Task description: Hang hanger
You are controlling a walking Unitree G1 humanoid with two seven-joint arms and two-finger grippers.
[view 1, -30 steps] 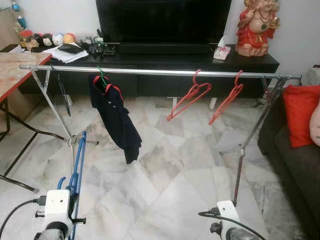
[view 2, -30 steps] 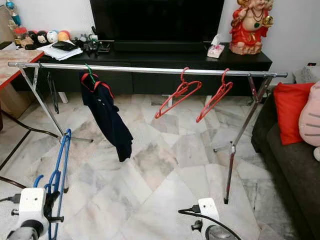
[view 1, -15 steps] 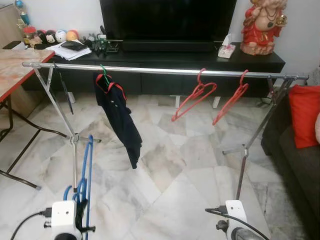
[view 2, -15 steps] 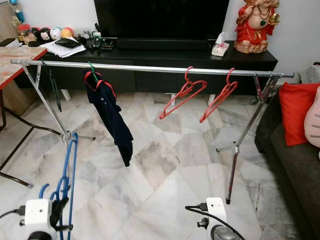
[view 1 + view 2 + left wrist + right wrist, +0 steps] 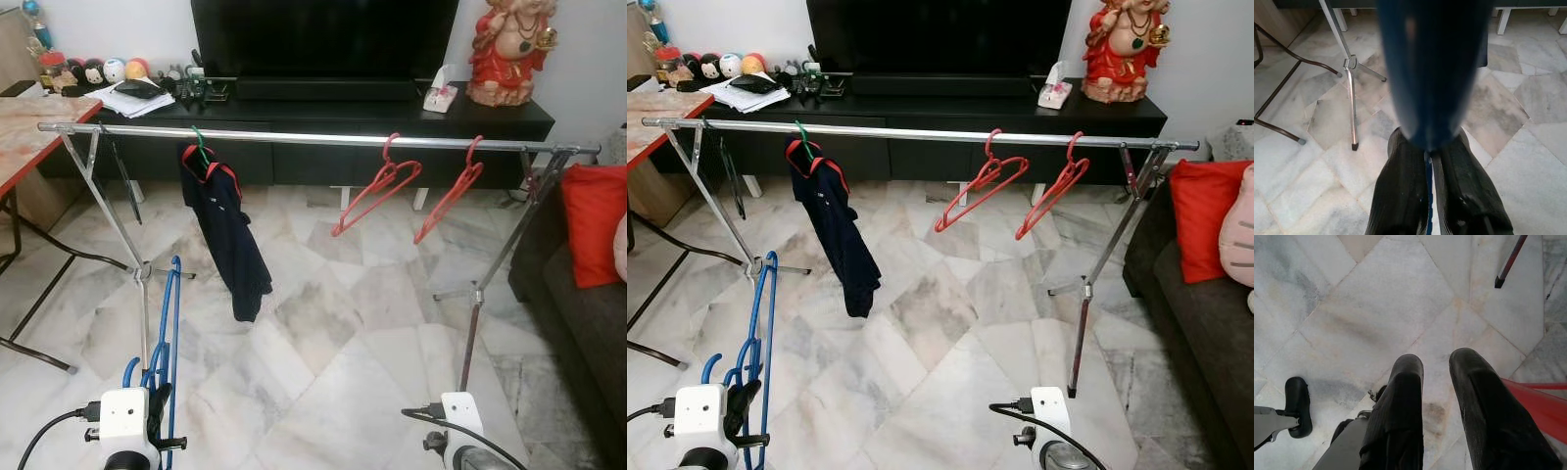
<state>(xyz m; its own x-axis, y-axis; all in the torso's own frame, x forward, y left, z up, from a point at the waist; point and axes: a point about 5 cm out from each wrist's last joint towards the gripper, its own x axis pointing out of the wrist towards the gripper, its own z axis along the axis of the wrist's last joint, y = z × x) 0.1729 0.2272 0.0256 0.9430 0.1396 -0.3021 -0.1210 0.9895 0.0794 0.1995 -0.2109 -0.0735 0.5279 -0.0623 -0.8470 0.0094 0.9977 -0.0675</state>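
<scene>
Two red plastic hangers (image 5: 377, 188) and a dark navy shirt on a green hanger (image 5: 226, 231) hang from the long silver metal clothes rail (image 5: 313, 138). Low at the robot's left, the left gripper (image 5: 1429, 149) pinches the blue plastic hanger (image 5: 165, 328) upright, well below the rail. The right gripper (image 5: 1436, 363) hangs over the marble floor (image 5: 333, 333), fingers slightly apart and empty.

A red statue (image 5: 506, 49) and tissue box (image 5: 439, 93) sit on the black TV console (image 5: 323, 110).

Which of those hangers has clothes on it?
The green hanger near the rail's left end carries a dark garment; the two red hangers hang bare.
</scene>
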